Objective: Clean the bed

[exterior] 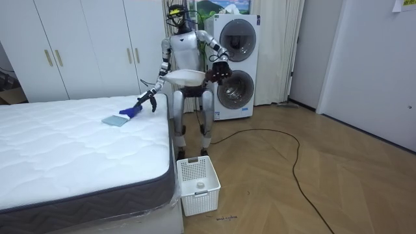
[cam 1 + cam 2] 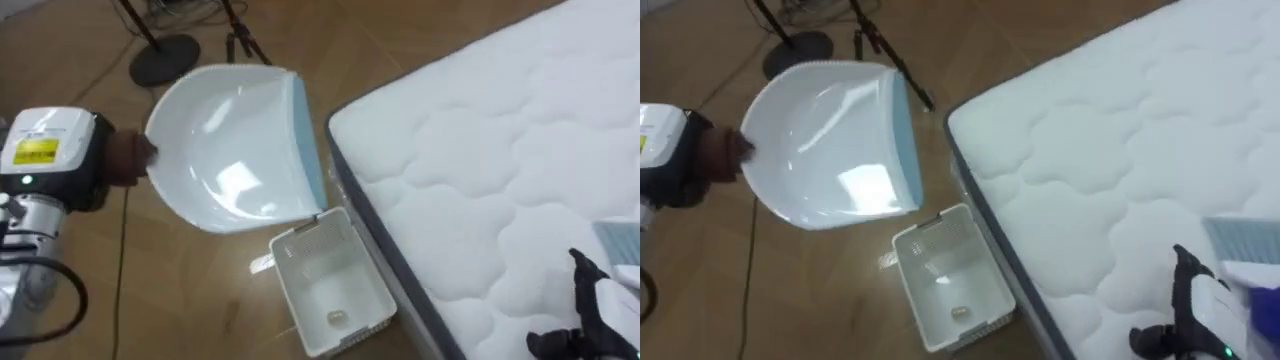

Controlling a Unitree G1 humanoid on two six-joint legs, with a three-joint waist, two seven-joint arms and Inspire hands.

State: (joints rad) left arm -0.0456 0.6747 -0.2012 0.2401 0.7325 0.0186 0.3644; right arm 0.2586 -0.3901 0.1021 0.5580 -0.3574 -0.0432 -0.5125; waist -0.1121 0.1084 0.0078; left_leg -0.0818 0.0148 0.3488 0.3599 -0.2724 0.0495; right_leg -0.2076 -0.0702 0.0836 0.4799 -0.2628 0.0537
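Bright, even light from overhead; a white patch of glare sits on the dustpan (image 2: 230, 150), the wooden floor (image 1: 325, 182) gleams, and shadows stay soft.

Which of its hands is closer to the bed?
Right. The right hand is over the mattress, near a blue brush; the left hand holds the dustpan over the floor, beside it.

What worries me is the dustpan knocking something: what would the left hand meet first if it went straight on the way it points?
Beyond the dustpan it holds, the left hand points at the mattress edge; the room view suggests the dustpan is higher, so it may pass over.
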